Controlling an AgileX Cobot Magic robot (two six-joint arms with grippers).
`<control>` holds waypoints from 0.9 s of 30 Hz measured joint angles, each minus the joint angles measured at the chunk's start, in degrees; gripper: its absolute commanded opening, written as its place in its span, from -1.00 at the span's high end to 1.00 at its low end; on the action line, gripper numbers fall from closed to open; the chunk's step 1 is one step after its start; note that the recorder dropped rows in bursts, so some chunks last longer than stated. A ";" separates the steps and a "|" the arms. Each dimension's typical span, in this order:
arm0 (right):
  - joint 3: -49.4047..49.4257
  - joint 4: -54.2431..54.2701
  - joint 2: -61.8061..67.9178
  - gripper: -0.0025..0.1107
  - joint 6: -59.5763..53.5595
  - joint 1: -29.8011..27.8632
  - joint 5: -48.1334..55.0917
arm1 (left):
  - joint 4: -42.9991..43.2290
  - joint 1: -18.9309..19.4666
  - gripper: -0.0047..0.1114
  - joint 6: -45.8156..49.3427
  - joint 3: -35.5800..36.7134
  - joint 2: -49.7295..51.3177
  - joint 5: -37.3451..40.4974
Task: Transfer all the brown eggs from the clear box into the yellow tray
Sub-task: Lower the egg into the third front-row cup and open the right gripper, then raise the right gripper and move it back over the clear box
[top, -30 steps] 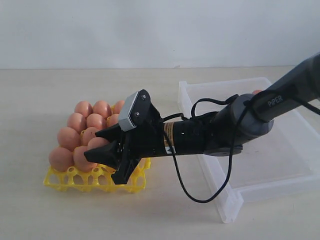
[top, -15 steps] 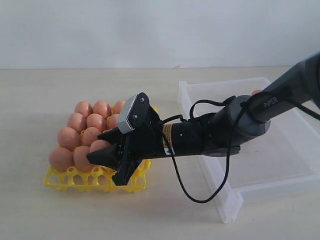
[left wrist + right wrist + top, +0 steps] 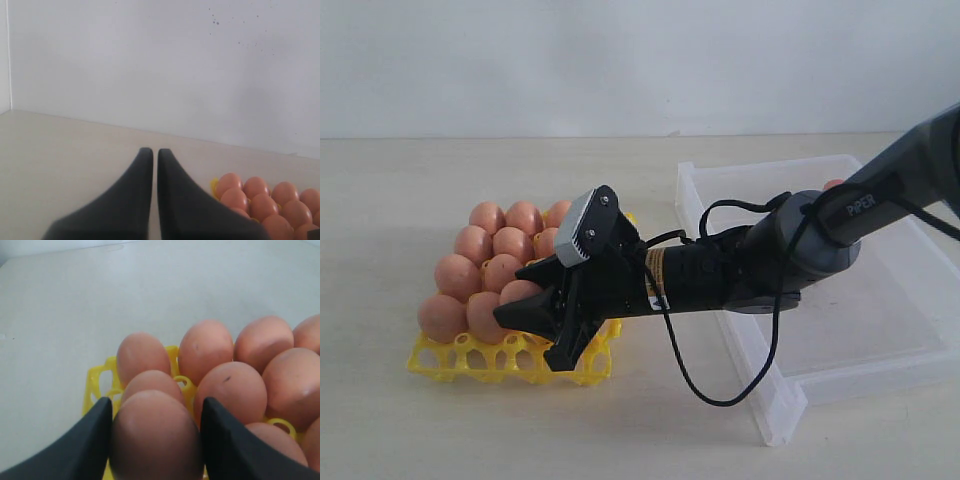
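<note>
The yellow tray (image 3: pixel 450 362) stands on the left of the table with several brown eggs (image 3: pixel 485 245) in its cups. My right gripper (image 3: pixel 512 296) reaches across from the right and is shut on a brown egg (image 3: pixel 523 292) just above the tray's front right part. In the right wrist view that egg (image 3: pixel 152 440) fills the gap between the gripper (image 3: pixel 156 401) fingers, with tray (image 3: pixel 97 382) cups below. The clear box (image 3: pixel 880 300) lies on the right; one egg (image 3: pixel 833 184) peeks out behind the arm. My left gripper (image 3: pixel 155 150) is shut and holds nothing.
The right arm and its loose black cable (image 3: pixel 720 395) span the box's left wall (image 3: pixel 760 390). In the left wrist view the eggs (image 3: pixel 260 200) sit off to one side, with bare tabletop and a white wall beyond.
The right gripper has shifted very slightly with the egg over the tray, then held nearly still. Nothing else has moved.
</note>
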 measured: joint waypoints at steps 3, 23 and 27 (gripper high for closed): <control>0.00 0.00 0.00 0.24 0.32 0.00 0.00 | 0.00 0.00 0.85 0.00 0.00 0.00 0.00; 0.00 0.28 0.00 0.14 1.11 0.00 0.22 | 0.00 0.00 0.85 0.00 0.00 0.00 0.00; 0.00 0.89 -1.78 0.15 1.11 0.00 0.46 | 0.00 0.00 0.85 0.00 0.00 0.00 0.00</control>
